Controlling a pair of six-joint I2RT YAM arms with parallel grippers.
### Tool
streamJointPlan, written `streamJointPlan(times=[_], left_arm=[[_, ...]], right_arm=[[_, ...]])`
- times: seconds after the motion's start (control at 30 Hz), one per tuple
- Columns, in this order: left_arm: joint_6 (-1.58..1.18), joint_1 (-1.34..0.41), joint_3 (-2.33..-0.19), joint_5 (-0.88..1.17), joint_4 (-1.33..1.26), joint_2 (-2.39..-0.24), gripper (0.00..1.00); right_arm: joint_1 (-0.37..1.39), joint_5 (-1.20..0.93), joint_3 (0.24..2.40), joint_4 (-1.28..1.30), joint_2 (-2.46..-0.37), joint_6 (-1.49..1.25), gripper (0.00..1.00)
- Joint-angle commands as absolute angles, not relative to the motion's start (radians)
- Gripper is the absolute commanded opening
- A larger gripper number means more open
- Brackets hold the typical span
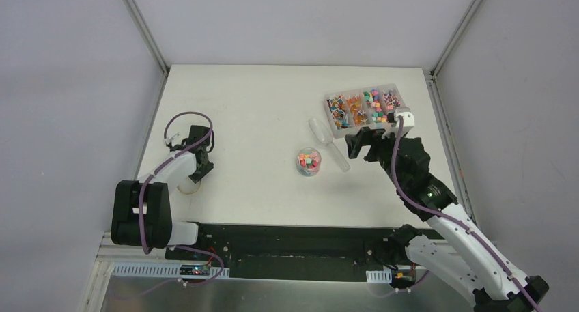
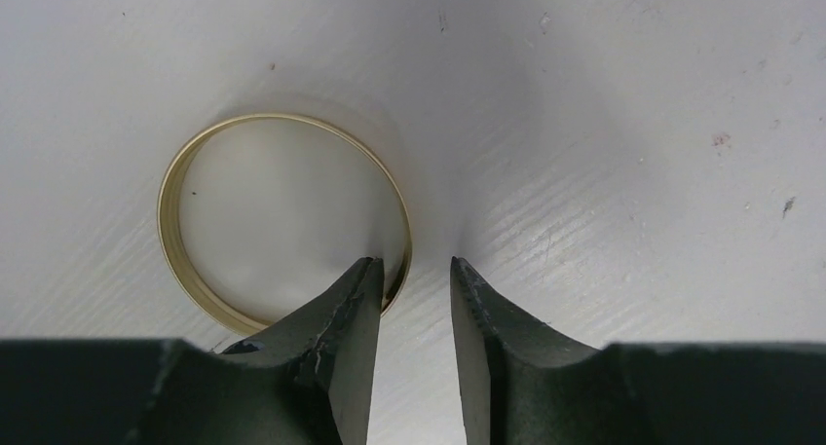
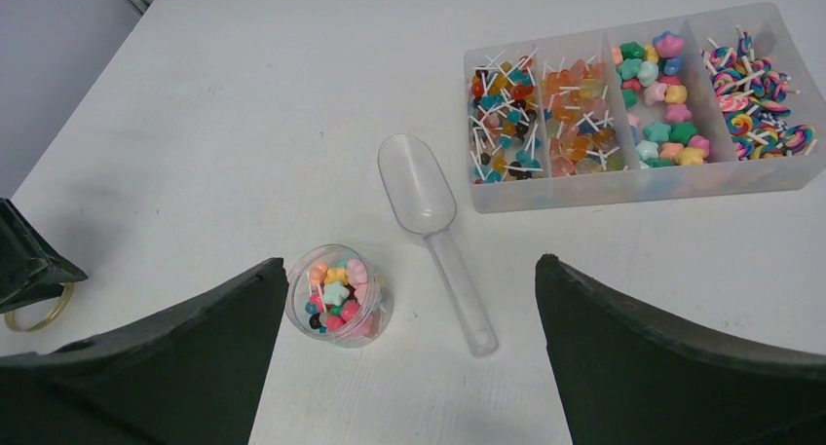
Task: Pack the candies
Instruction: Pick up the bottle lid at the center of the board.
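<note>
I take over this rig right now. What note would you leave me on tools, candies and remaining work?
Left tool: open, jaws straddling the rim of a gold-rimmed ring, likely the lid; not gripped yet.
Right tool: open, empty, near the scoop.
Candies: some in the uncapped jar mid-table, the rest in the divided box, far right.
Done: jar holds candies.
To do: probably cap it.

No writing, label or number legible — anywhere.
</note>
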State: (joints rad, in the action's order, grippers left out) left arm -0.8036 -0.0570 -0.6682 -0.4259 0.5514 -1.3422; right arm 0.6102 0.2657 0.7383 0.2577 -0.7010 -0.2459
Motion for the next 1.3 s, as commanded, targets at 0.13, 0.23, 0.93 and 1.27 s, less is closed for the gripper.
streamJointPlan(times=[0.13,0.23,0.93,1.27], left_arm=[[-0.811,-0.048,-0.663,-0.46,0.528,-1.342,0.18],[-0.811,-0.048,-0.66,-0.458,0.528,-1.338,0.1],[-0.706,-0.048,-0.761,-0.206,0.526,-1.113,0.0],[-0.7,-0.048,-0.759,0.18,0.303,-0.825,0.0]], right_arm=[[0.609,0.282,0.75,0.255,-0.683,-0.269,1.0],[0.609,0.271,0.745,0.258,-0.683,-0.269,1.0],[0.61,0.136,0.732,0.229,-0.739,-0.308,1.0],[0.611,-0.106,0.686,-0.01,-0.794,-0.502,1.0]])
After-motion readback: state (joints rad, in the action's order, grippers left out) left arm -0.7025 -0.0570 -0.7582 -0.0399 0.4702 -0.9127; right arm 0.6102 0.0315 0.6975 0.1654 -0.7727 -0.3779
